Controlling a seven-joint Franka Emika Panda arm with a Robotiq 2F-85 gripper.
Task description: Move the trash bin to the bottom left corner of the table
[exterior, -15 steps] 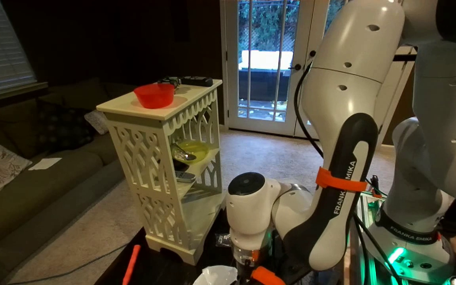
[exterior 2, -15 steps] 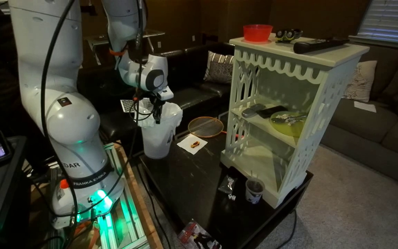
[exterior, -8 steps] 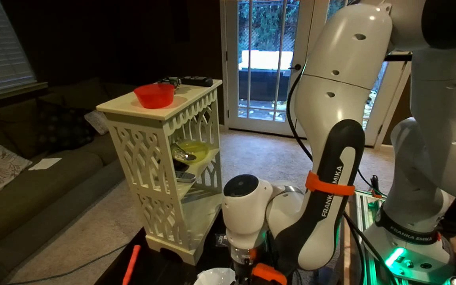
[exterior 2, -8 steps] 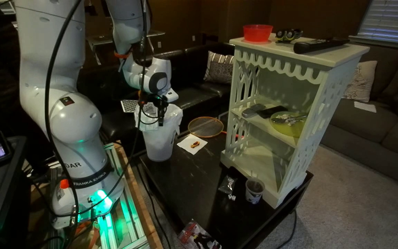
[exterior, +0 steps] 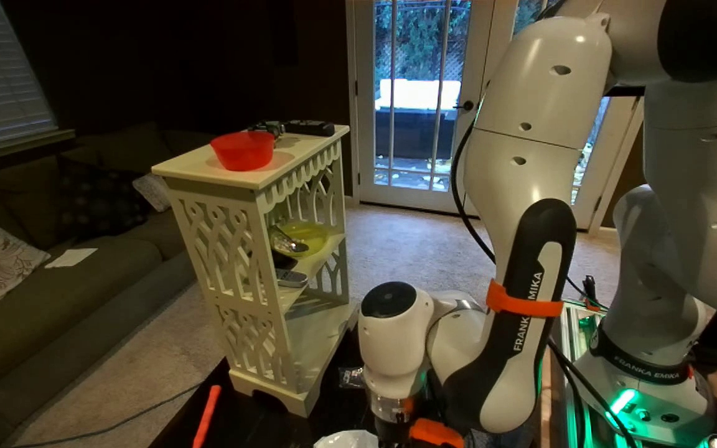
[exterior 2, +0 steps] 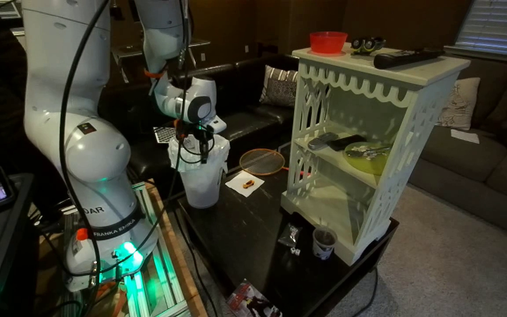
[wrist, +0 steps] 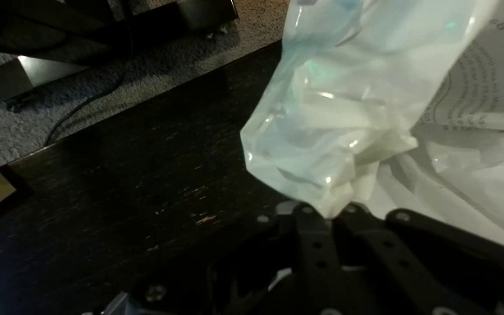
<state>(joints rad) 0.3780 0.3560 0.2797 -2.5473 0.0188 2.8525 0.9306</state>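
brown walls (exterior 2: 381, 20) and a black leather sofa (exterior 2: 249, 127) stand behind the low black table (exterior 2: 236, 229), which bears a cream lattice-sided side table (exterior 2: 324, 200) with a red bowl (exterior 2: 328, 42) and a black remote control (exterior 2: 405, 58) on top. in an exterior view the trash bin (exterior 2: 200, 187) is roughly upright near the table's leftmost corner as seen there, its base a little lower in view than a second ago and its rim slightly farther left than half a second ago; whether the base rests fully on the tabletop cannot be told. in the wrist view the gripper (wrist: 328, 218) is clamped on the trash bin, pinching a crinkled fold of the white plastic bag (wrist: 322, 127) that lines it. in an exterior view only the top of the bag (exterior: 346, 439) shows, a smaller patch at the bottom edge than before, and the robot's wrist (exterior: 393, 342) is lower. the orange-rimmed racket (exterior 2: 262, 162) and the yellow toy car (exterior 2: 248, 184) on its white paper (exterior 2: 236, 181) lie unchanged.
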